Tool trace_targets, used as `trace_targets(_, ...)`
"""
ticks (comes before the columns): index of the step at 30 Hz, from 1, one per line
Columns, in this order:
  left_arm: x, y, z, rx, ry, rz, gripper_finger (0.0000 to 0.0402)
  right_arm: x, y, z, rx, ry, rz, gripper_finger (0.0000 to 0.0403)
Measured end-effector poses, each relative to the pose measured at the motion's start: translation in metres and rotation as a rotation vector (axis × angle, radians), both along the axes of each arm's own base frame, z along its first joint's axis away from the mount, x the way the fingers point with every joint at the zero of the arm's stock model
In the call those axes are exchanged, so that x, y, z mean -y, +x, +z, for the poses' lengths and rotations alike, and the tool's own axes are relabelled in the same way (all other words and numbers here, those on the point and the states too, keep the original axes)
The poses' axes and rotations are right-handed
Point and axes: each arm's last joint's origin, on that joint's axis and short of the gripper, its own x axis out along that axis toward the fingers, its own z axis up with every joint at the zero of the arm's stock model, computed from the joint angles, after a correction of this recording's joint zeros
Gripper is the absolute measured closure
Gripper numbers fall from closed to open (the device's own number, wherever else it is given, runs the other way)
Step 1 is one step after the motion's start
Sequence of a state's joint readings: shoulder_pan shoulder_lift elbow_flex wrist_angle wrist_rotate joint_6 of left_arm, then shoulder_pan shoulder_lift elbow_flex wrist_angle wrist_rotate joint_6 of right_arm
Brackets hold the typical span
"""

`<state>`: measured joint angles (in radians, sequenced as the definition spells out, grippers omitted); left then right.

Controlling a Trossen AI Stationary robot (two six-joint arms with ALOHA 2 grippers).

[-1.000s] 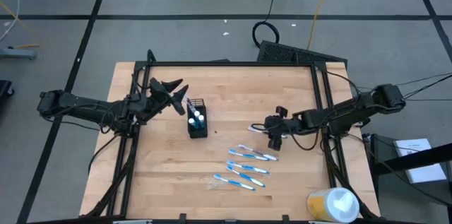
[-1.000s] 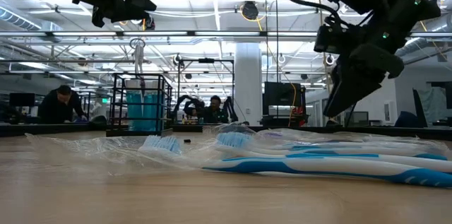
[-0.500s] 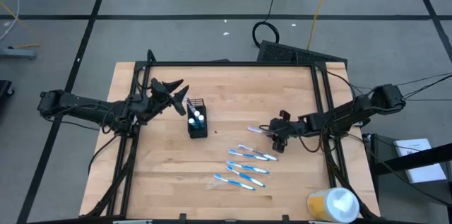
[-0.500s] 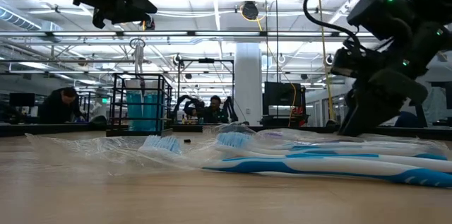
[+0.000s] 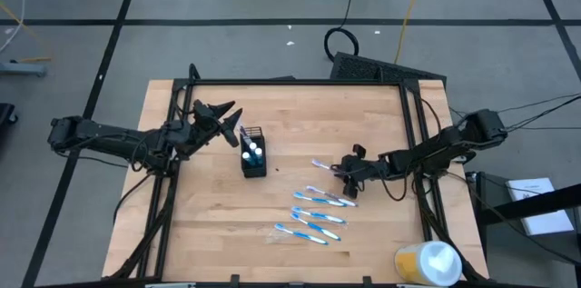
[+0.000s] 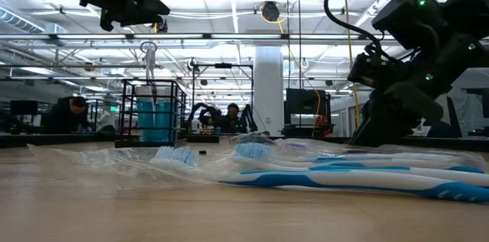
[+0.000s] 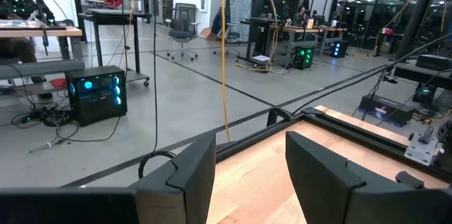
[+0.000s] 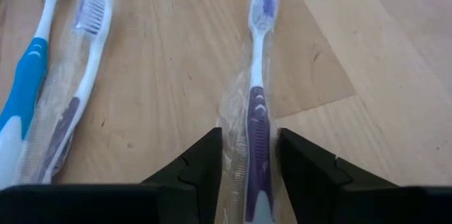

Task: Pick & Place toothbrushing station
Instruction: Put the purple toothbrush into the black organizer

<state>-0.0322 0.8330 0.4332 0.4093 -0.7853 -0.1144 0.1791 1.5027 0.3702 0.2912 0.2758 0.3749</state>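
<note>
Right end effector is low over the counter, right of centre, fingers apart w/ a wrapped purple-and-white toothbrush lying between them, not yet pinched. Five more wrapped toothbrushes lie just toward the front edge. Black mesh holder w/ blue tubes stands upright left of centre. Left end effector hovers near the holder, toward the back-left corner, fingers spread, empty.

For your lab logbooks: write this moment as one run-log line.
right tool: open, straddling wrapped toothbrush | left tool: open, waiting near holder
</note>
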Motion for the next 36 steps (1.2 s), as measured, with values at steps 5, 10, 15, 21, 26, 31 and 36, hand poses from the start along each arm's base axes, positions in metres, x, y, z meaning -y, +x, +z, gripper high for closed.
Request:
trace_targets(5, 0.0, 0.0, 0.0, 0.002, 0.0, 0.0, 0.0224, 0.001, -0.001, -0.001, -0.006, -0.021, -0.006, 0.0311)
trace_targets(10, 0.0, 0.0, 0.0, 0.003, -0.003, -0.001, 0.0224, 0.001, -0.001, -0.001, -0.01, -0.035, -0.001, 0.0362)
trace_targets(15, 0.0, 0.0, 0.0, 0.005, -0.005, -0.001, 0.0224, 0.001, 0.0, 0.0, 0.003, -0.045, -0.006, 0.0379)
trace_targets(21, 0.0, 0.0, 0.0, 0.016, -0.019, -0.003, 0.0224, 0.0, 0.011, 0.011, 0.165, -0.084, 0.031, 0.0376)
trace_targets(26, 0.0, 0.0, 0.0, 0.015, -0.018, -0.003, 0.0224, 0.004, 0.026, 0.033, 0.406, -0.148, 0.074, 0.0378)
trace_targets(31, 0.0, 0.0, 0.0, 0.028, -0.032, -0.004, 0.0224, 0.01, 0.034, 0.052, 0.597, -0.238, 0.085, 0.0378)
trace_targets(36, 0.002, 0.002, 0.0, 0.045, -0.052, -0.081, 0.0224, 0.017, 0.038, 0.075, 0.81, -0.309, 0.061, 0.0377)
